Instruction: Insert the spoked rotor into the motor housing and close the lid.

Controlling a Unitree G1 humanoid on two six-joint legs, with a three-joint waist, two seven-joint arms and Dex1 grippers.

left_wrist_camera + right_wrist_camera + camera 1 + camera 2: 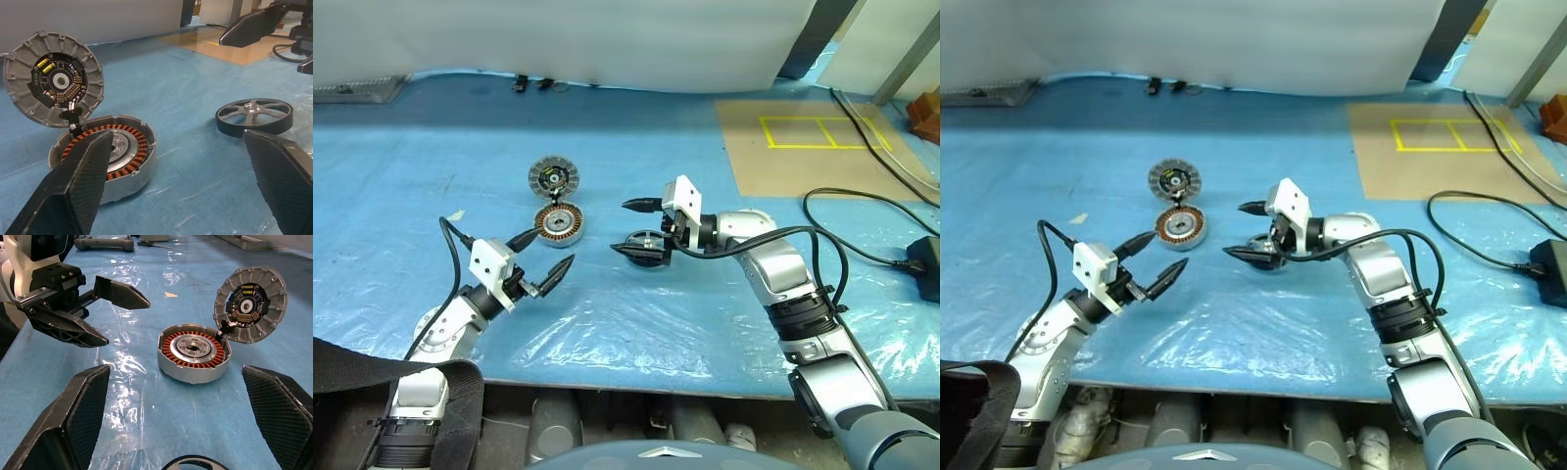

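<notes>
Lying flat on the blue sheet (607, 323) that is covering the desk, the spoked rotor (255, 116) is sitting below the two spread fingers of the right claw (634, 227). That claw is reaching in sideways, both fingers passing above the level of the rotor. Neither finger is visibly pressing on the rim, and the wheel is resting on the sheet, not lifted.

Taking the motor housing (558, 224) as the reference: it is sitting on the sheet with its copper windings facing up and its centre unoccupied. The lid (553, 177) is standing open at the housing's far edge, joined to it there, with its circuit-board face turned toward the robot. The rotor is lying near the housing on the robot's right side, apart from it, with bare sheet showing between them.

The left claw (537, 263) is hovering on the near side of the housing, toward the robot's left, with its fingers standing wide apart and holding nothing. It is touching neither the housing nor the lid.

A black cable (862, 211) is lying well to the right of the housing, beyond the right arm.
</notes>
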